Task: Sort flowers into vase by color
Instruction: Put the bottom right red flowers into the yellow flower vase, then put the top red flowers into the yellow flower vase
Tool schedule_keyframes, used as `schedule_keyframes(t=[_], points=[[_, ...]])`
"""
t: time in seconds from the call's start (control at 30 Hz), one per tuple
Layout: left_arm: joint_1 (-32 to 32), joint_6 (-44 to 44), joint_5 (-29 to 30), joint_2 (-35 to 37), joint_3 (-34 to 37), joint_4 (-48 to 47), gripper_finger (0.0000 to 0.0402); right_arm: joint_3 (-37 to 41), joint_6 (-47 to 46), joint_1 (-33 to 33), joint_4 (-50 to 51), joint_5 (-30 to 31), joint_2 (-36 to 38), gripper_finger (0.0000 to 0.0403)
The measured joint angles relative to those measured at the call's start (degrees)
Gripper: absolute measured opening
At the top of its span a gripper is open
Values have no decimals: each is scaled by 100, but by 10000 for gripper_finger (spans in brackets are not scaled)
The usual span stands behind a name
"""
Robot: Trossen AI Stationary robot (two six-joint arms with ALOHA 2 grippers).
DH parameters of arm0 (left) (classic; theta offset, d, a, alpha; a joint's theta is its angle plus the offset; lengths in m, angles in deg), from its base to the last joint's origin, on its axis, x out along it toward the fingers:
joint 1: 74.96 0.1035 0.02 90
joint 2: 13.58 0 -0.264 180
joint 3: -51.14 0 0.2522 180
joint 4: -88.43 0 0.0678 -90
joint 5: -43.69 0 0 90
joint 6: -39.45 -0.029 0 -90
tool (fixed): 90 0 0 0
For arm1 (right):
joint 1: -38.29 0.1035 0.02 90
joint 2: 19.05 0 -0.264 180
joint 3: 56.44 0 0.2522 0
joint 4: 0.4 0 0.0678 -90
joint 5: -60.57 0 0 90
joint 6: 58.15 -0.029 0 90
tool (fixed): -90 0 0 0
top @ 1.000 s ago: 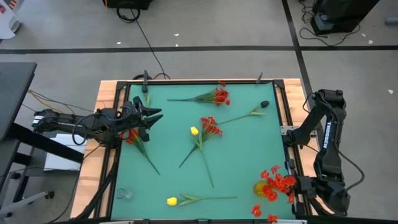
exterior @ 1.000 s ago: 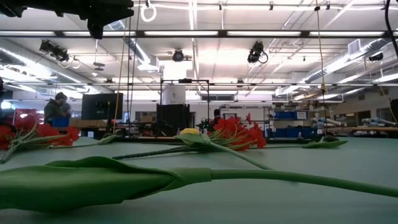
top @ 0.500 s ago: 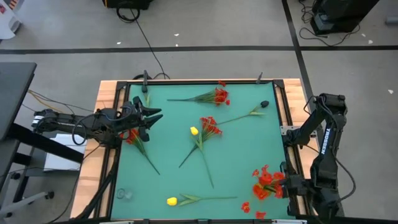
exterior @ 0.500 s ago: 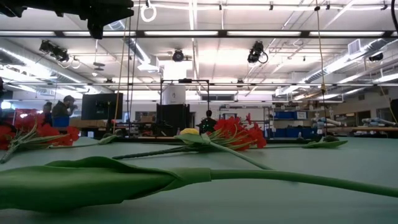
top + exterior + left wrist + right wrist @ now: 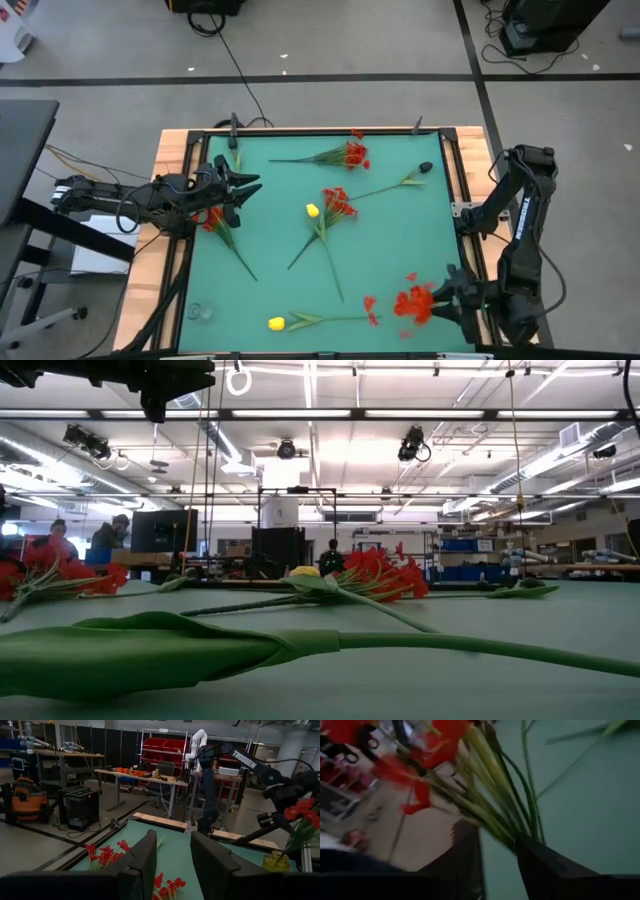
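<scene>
The right pincer [image 5: 447, 298] sits at the near right corner of the green bench [image 5: 400, 240], its fingers parted around the stalks of a red-bloomed flower [image 5: 412, 300] — whether they still press on them I cannot tell. The left pincer [image 5: 248, 188] hovers at the far left, fingers apart and holding nothing, above another red flower [image 5: 216, 224]. More red and yellow flowers [image 5: 322, 212] lie scattered across the mat — one yellow tulip [image 5: 277, 323] near the front edge.

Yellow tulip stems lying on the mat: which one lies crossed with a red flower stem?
The yellow tulip stem at the mat's centre, beside the red-bloomed stem. The other yellow tulip lies alone along the near edge.
</scene>
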Motion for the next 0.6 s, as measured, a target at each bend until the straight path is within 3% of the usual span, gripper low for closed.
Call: schedule_keyframes(t=[0.23,0.33,0.47,0.6], points=[[0,0,0,0,0,-2,126,0,-330,-37,350,-1190,726,153],[-1,0,0,0,0,-2,126,0,-442,-61,496,-1293,1035,153],[1,0,0,0,0,-2,126,0,-356,-61,535,-683,1493,153],[1,0,0,0,0,-1,126,0,-278,-83,525,581,1967,153]])
